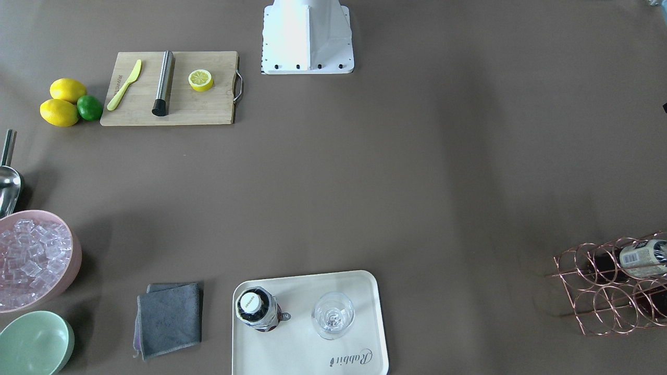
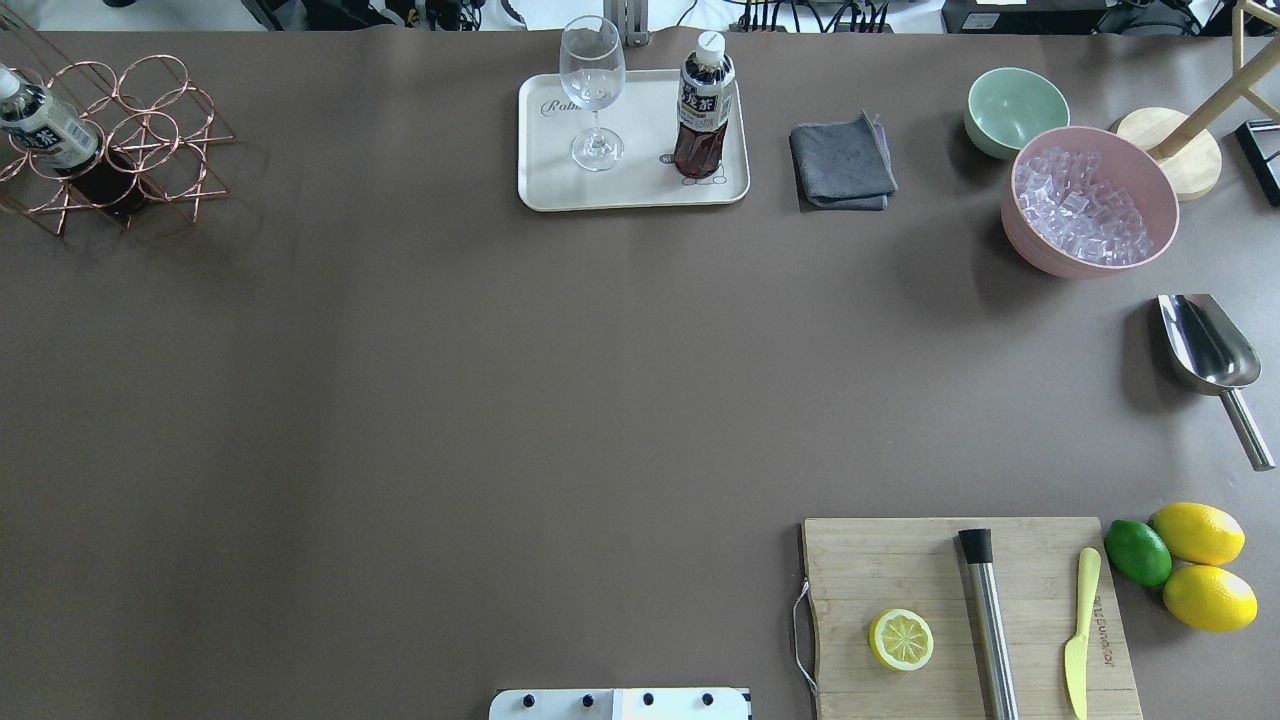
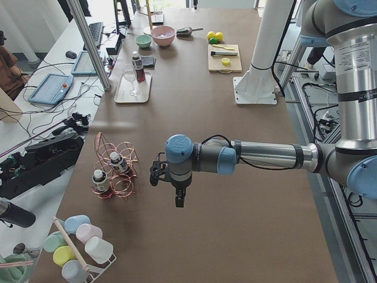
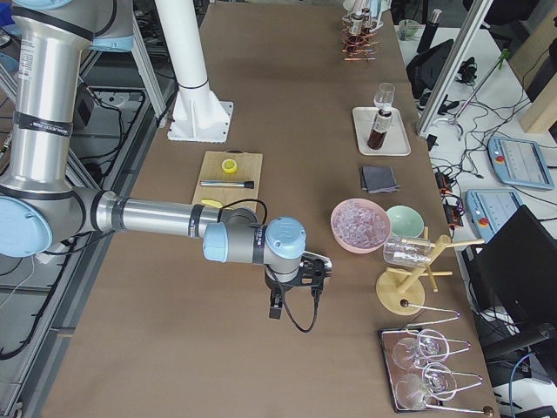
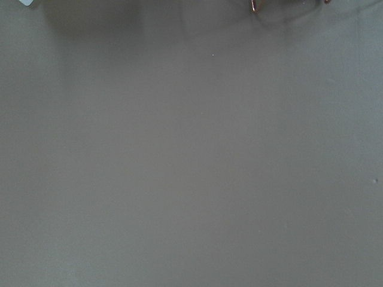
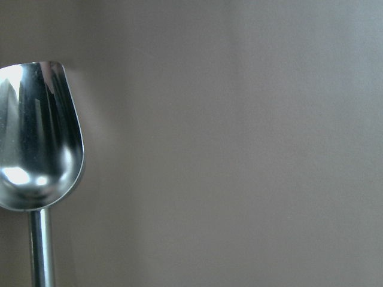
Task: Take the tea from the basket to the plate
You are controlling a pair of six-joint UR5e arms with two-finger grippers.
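Silver left arm (image 3: 265,156) level (hand (image 3: 178,200) down)

The overhead camera looks forward and down on the table (image 2: 400,400) from behind the robot's edge. The front camera faces it from the opposite edge, steeply down; both share the tray (image 2: 640,190) and the cutting board (image 2: 860,570). Two side cameras look along the table from its ends. The wrist cameras look down from close; the right one sees the scoop (image 6: 36,137).

Robot lab: teach pendant (image 4: 520,162), loose cables (image 3: 91,97), aluminium posts (image 3: 88,41).
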